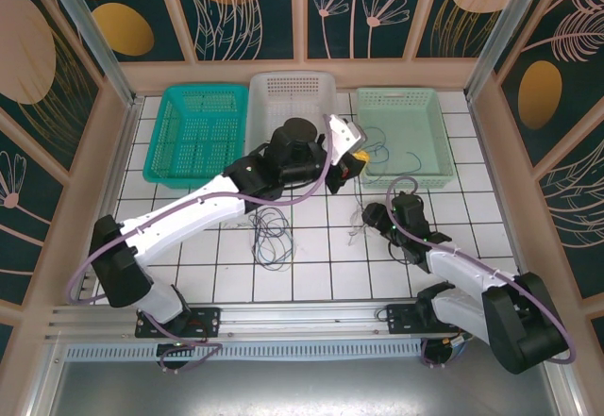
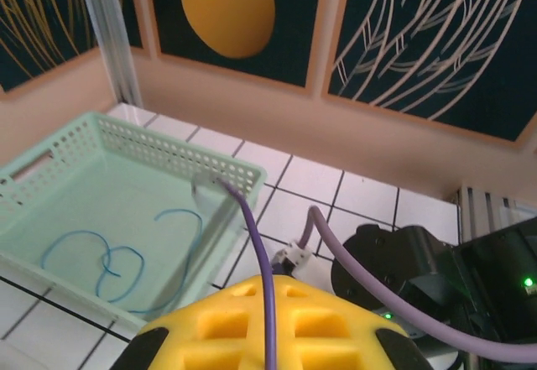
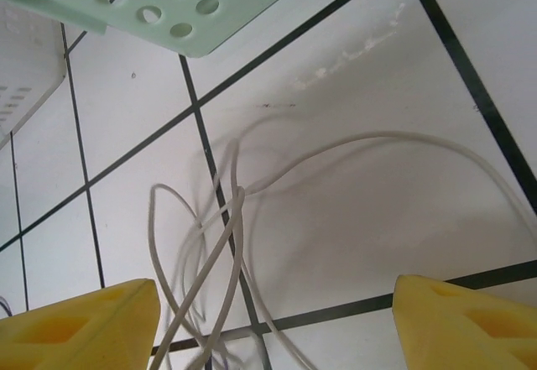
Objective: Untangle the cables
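With your left gripper (image 2: 268,311) clamped on 1 purple cable (image 2: 257,237) at the mint basket's (image 2: 151,148) rim, your right gripper (image 3: 273,320) hangs spread over the pale cable (image 3: 226,244) on the tiles (image 3: 361,236); next, I'd judge, lower and close on 1 strand only.
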Motion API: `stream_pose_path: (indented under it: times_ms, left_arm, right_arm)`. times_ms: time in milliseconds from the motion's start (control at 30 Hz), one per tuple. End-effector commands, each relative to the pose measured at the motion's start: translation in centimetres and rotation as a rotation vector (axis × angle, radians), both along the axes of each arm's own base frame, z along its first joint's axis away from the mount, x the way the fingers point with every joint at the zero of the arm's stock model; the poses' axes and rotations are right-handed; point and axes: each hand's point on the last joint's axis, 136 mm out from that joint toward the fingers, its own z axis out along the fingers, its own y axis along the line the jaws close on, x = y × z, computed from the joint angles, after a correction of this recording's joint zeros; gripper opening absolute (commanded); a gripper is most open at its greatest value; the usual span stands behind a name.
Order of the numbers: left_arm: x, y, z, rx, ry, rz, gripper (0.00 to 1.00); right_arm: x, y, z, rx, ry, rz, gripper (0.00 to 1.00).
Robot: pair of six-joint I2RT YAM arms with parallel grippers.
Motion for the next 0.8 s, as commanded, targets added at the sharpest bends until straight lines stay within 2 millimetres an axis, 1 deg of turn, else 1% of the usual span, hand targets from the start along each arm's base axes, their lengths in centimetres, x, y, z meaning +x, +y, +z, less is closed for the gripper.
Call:
stream_pose_path:
  times_ms: [0,100,267,400,633,767]
  left_arm:
    - [0.4,1.3,3.6,-0.065,-0.097,0.061,0.00]
    - [0.7,2.2,5.9,-0.102,-0.139,0.086,0.00]
    - [1.3,3.5,8.1,-0.124,-0.183,0.128,0.00]
    - [1.0,4.6,10.3,-0.171,-0.211,0.138,0.00]
    - [0.6,7.9,14.9,-0.293,-0.293,0.212,0.00]
    - [0.5,9.4,17.0,-0.336,-0.323,0.239,0.00]
  right_arm:
    - [0.4,-0.8,0.9,-0.014,-0.028,-0.054,0.74]
    - [-0.1,-1.3,0.7,-0.016,-0.027,-0.077,0.74]
    - [-0.8,-2.3,0.1,-0.007,-0.010,-0.125,0.75]
    - [-1.1,-2.8,-0.4,0.006,0.004,-0.144,0.75]
    - [-1.4,-3.6,-1.4,-0.006,0.045,-0.179,0.77]
    - [-1.5,-3.7,-1.5,-0.007,0.050,-0.183,0.77]
